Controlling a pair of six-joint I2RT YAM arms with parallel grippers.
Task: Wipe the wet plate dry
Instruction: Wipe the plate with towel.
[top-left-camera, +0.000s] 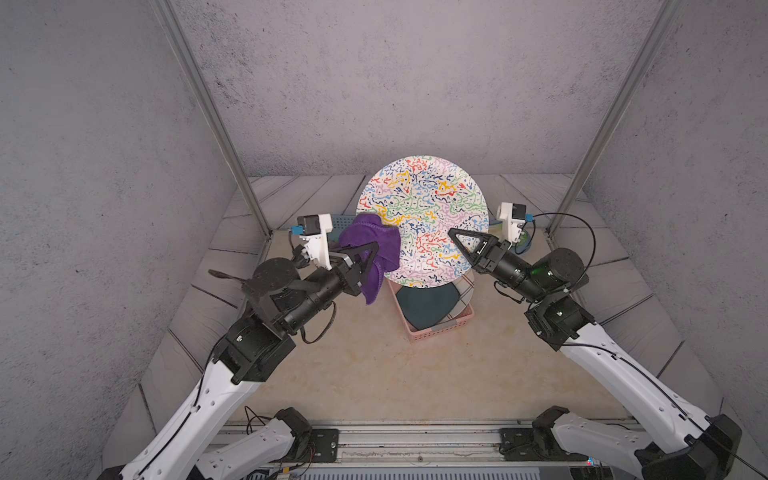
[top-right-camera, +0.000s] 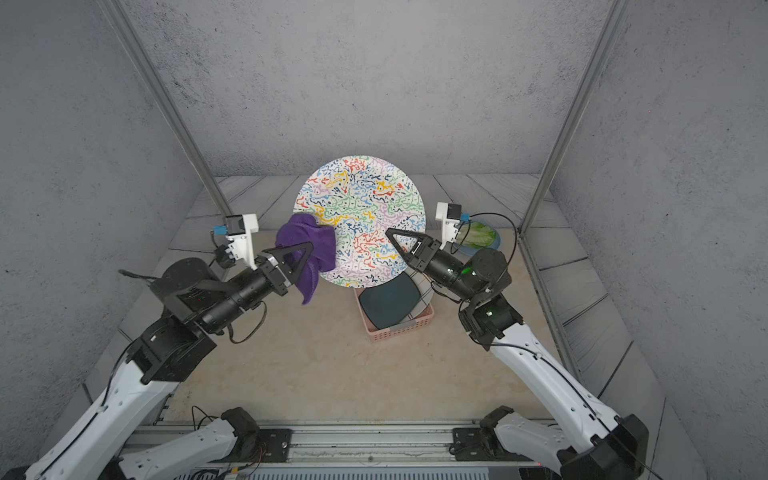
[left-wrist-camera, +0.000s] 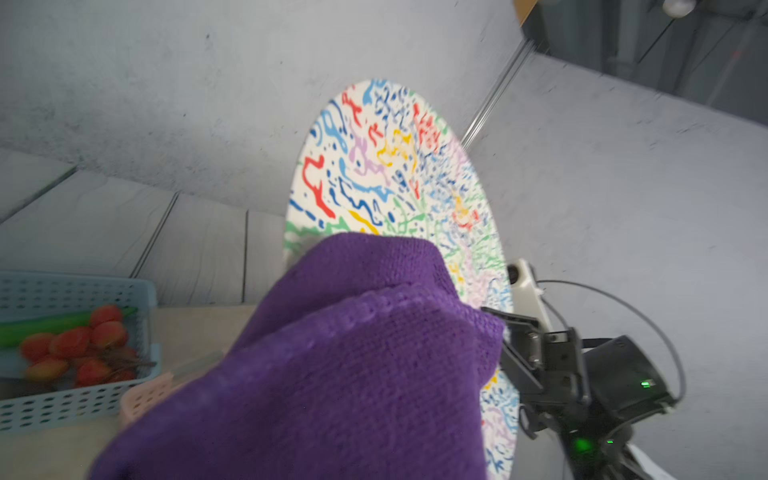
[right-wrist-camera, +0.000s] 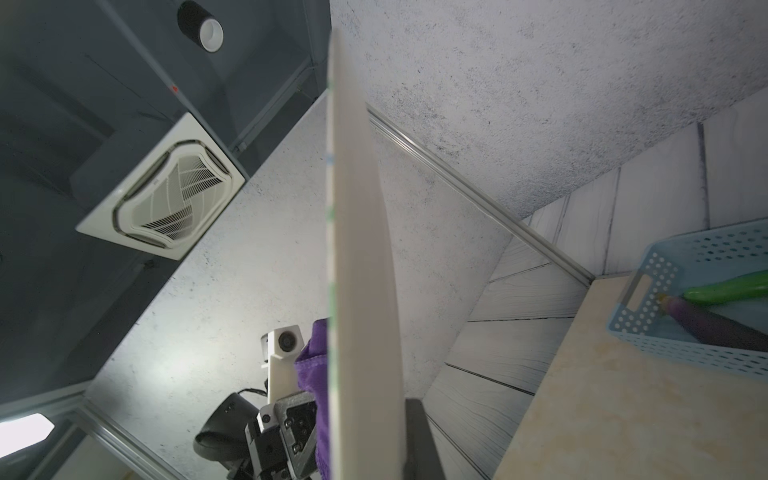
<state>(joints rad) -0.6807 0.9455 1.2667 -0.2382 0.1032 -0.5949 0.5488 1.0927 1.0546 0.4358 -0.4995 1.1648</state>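
Note:
The plate (top-left-camera: 424, 208) (top-right-camera: 361, 208), white with coloured squiggles, is held up in the air and tilted, its patterned face toward the top views. My right gripper (top-left-camera: 453, 235) (top-right-camera: 390, 235) is shut on its right rim. In the right wrist view the plate (right-wrist-camera: 361, 249) shows edge-on, with one dark finger (right-wrist-camera: 419, 440) behind it. My left gripper (top-left-camera: 374, 251) (top-right-camera: 309, 249) is shut on a purple cloth (top-left-camera: 370, 241) (top-right-camera: 305, 241), which lies against the plate's lower left face. The cloth (left-wrist-camera: 353, 365) hides the left jaws in the left wrist view, with the plate (left-wrist-camera: 395, 174) beyond.
A pink basket (top-left-camera: 432, 330) (top-right-camera: 395, 330) holding a dark teal plate stands on the table below the raised plate. A blue basket (left-wrist-camera: 83, 286) (right-wrist-camera: 665, 266) with vegetables sits at the back left. A dish of lettuce (top-right-camera: 482, 237) is behind the right arm. Grey walls enclose the cell.

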